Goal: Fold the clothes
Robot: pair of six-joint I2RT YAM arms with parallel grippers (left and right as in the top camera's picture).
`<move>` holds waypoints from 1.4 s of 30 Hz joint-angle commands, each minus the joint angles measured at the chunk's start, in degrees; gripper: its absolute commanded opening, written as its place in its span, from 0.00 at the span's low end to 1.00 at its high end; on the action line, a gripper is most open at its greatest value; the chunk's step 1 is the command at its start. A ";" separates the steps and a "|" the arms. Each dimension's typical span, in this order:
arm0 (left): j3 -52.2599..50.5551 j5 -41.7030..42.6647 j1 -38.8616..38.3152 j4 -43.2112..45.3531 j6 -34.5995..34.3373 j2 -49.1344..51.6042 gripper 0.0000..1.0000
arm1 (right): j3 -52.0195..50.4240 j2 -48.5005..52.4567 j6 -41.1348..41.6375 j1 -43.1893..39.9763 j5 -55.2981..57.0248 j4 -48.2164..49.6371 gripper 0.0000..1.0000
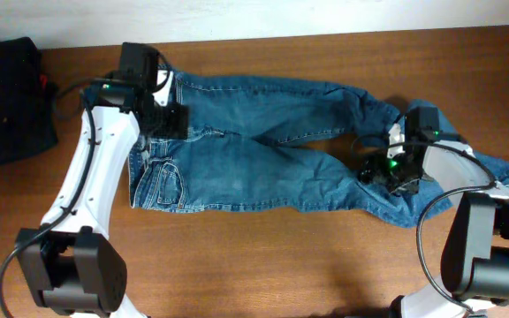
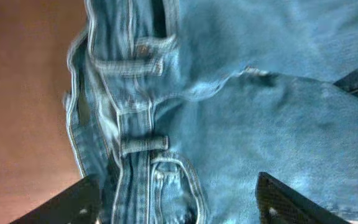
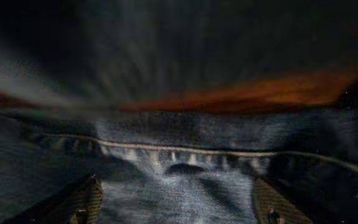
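A: Wide view first. Brown table [image 1: 281, 265], and off at the far corner beside the left arm [image 1: 95, 168] sits a black garment pile [image 1: 7, 97] with a small red tag [image 1: 45, 82]. It lies well apart from the denim.

B: A dark cable [image 1: 67, 88] runs from that arm toward the pile, too. What's in the way? The arms themselves. The left arm's white link crosses the waist corner, and the right arm [image 1: 467, 177] covers part of the leg ends.

A: Now the jeans [image 1: 263, 146]. They're spread flat across the middle of the table, waist at the left arm's side, both legs running over to the right arm's side, with a sliver of wood showing between them.

B: The left gripper [image 2: 179, 208] is right over the waistband, fingers spread wide, nothing pinched. Its wrist camera shows a belt loop [image 2: 145, 144] and a pocket edge [image 2: 173, 180] lying in the gap below.

A: And the right gripper [image 3: 176, 205]? Down over the rumpled leg ends, jaws apart as well, gripping nothing. Its camera is dark and blurred, but a stitched hem [image 3: 166, 152] runs across just ahead of the fingers, with denim beneath them.

B: One leg end fans out beyond that gripper toward the table edge.
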 commanded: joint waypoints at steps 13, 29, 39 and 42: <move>-14.29 7.76 0.48 -0.44 -4.57 0.68 0.43 | 3.87 -2.67 -3.87 -0.33 1.92 -4.68 0.85; -25.92 -4.17 0.70 12.52 -9.18 0.68 0.35 | 4.85 -8.28 -10.78 -0.33 -7.26 -4.59 0.79; -33.53 -4.00 0.70 19.12 -9.20 0.68 0.33 | 4.83 -8.15 -11.41 -0.33 -6.82 -4.37 0.80; -34.29 -5.62 1.03 18.38 -9.55 0.68 0.31 | 4.66 -8.15 -11.39 -0.33 -6.64 -4.28 0.80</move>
